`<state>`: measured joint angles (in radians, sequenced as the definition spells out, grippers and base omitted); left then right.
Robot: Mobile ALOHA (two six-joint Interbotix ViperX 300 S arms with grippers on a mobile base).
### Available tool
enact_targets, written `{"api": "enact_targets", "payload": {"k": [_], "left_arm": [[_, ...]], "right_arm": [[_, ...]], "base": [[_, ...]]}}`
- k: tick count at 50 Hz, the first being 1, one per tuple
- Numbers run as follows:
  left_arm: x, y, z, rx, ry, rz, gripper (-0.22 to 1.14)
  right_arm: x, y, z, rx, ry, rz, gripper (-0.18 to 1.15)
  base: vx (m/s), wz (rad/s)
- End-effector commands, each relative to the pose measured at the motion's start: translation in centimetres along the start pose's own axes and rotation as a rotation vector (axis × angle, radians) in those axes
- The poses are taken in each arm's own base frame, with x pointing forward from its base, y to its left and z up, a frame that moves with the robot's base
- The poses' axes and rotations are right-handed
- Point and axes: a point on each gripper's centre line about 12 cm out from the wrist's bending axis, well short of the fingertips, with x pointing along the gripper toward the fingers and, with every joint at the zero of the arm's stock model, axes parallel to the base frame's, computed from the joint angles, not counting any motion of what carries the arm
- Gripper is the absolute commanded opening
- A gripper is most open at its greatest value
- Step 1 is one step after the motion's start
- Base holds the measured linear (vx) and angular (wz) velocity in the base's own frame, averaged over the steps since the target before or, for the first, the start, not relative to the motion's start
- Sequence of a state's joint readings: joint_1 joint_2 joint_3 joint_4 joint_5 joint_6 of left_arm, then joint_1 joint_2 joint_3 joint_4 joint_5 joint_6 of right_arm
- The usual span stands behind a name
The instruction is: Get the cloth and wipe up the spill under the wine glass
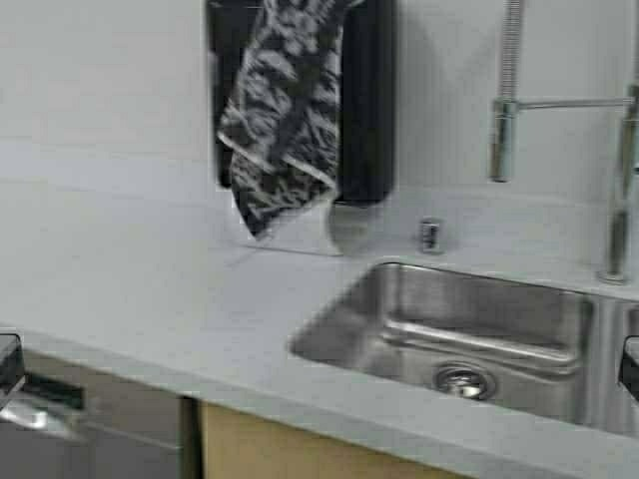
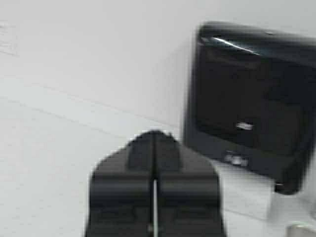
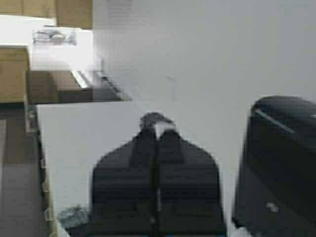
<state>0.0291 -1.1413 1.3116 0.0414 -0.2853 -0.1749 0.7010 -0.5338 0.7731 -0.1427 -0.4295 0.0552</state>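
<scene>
High view first: the cloth (image 1: 283, 110) hangs from the right gripper, in front of the black dispenser (image 1: 369, 110) on the far wall, left of the sink (image 1: 469, 339). Its long axis runs vertically, with the lower corner dangling just above the countertop (image 1: 140, 289). You see no wine glass and no spill anywhere on the counter here, so judge the fetch as the step in hand and the wipe as not yet begun. Both arms are barely in frame: a sliver of the left arm at the near left edge, a dark sliver of the right at the near right edge. The cloth is already in the right gripper, somewhat left of centre, so neither arm needs to reach for it.

Left wrist view: the left gripper (image 2: 154, 148) has its fingers pressed together with only a thin seam between them, holding nothing. The dispenser stands ahead of it and off to one side; the cloth itself does not show from here.

Right wrist view: the right gripper (image 3: 157, 133) is closed on the cloth, fingers meeting along a dark line. The dispenser's side shows beside it, and some of the cloth is visible at the fingertips and below.

You will need to keep the right gripper's fingers shut to hold the hanging fabric.
</scene>
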Motion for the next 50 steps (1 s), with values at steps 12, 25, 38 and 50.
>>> {"api": "enact_targets", "payload": {"k": [12, 25, 38, 50], "left_arm": [[0.3, 0.0, 0.2, 0.003, 0.0, 0.0, 0.02], [0.5, 0.0, 0.1, 0.001, 0.009, 0.002, 0.02], [0.4, 0.0, 0.2, -0.001, 0.001, 0.001, 0.02], [0.3, 0.0, 0.3, -0.001, -0.002, 0.001, 0.02]], "right_arm": [[-0.4, -0.3, -3.0, 0.0, 0.071, -0.012, 0.07], [-0.6, -1.5, -4.3, -0.002, 0.106, -0.053, 0.07], [-1.0, -1.5, -5.1, 0.011, 0.126, -0.056, 0.07], [-1.0, -1.6, -5.2, 0.025, 0.126, -0.062, 0.07]], "base": [[-0.13, 0.46], [-0.1, 0.46], [-0.08, 0.59], [-0.06, 0.63]]}}
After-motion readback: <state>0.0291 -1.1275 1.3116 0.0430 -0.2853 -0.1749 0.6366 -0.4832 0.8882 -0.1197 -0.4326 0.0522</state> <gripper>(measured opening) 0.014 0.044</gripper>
